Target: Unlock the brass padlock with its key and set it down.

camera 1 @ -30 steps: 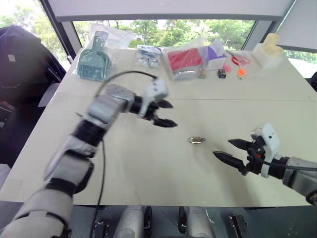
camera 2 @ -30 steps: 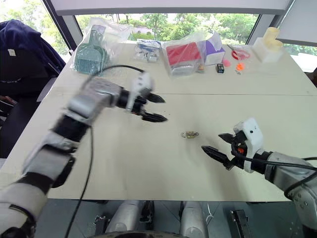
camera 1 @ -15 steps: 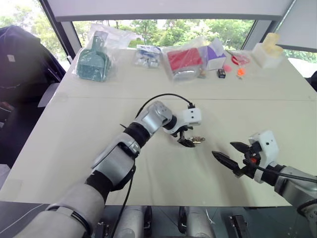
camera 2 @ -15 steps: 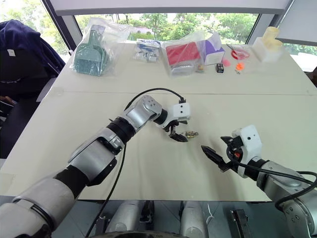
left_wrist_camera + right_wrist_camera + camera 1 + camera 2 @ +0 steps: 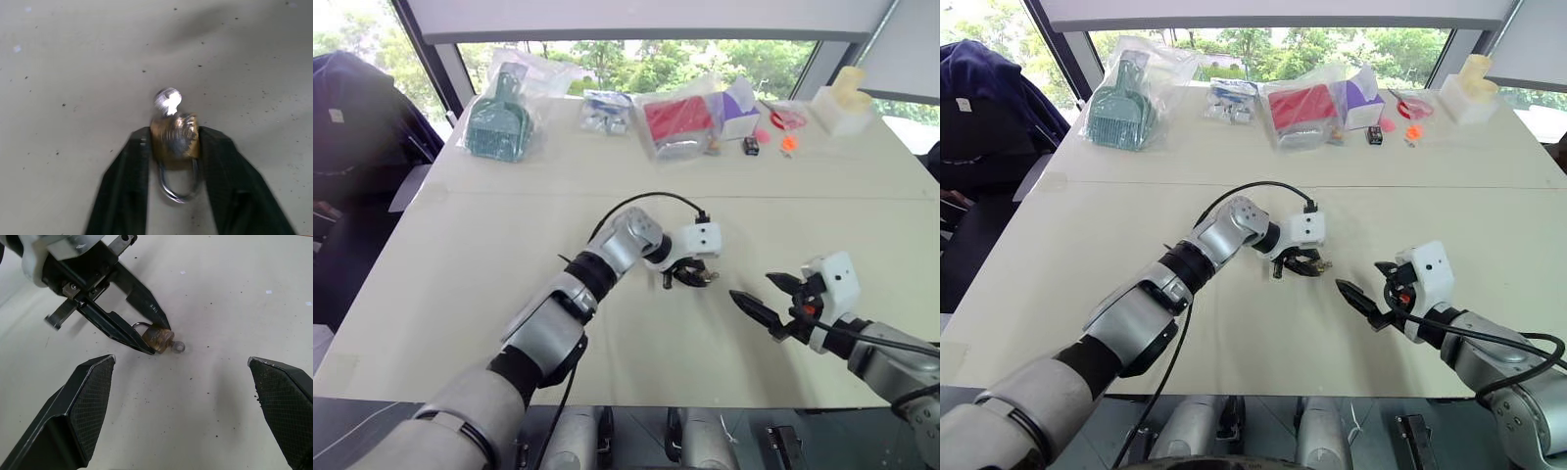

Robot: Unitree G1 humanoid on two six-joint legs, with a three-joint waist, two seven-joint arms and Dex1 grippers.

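1. While the brass padlock sits near the middle of the pale table, the left gripper has its two black fingers shut tight on the lock's sides.
2. The lock's thin silver loop points back between the fingers, toward the wrist.
3. The key sticks out of the other end of the lock, and its round silver head is just over the table top.
4. The right gripper is near the lock, on the robot's right side, with its jaws spread wide apart and nothing between them.
5. In the right wrist view, the lock and the little key head are out in front of the open right fingers, not touching them.
6. Far back on the table lie a green brush in a clear bag, a red box in a bag and a small black box.
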